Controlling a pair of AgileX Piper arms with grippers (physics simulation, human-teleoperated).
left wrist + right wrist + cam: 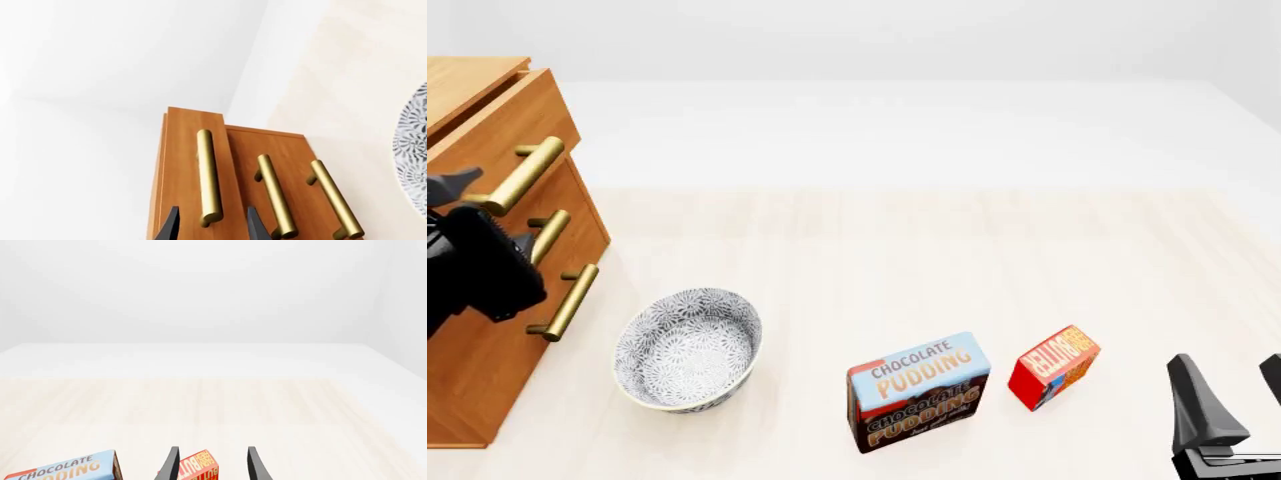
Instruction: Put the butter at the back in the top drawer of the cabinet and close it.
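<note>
Lying near right on the table (961,250), just right of the pudding box (917,391): the butter (1054,365), likely light, stiff, best pinched across narrow sides. Right gripper (212,462) parted astride it; left gripper (212,222) parted around the top drawer (193,165) handle (208,176).

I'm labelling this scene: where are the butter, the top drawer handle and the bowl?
butter (1054,366): front view, middle of its red top face.
top drawer handle (209,177): left wrist view, middle of the brass bar.
bowl (689,347): front view, patterned inner wall.
</note>
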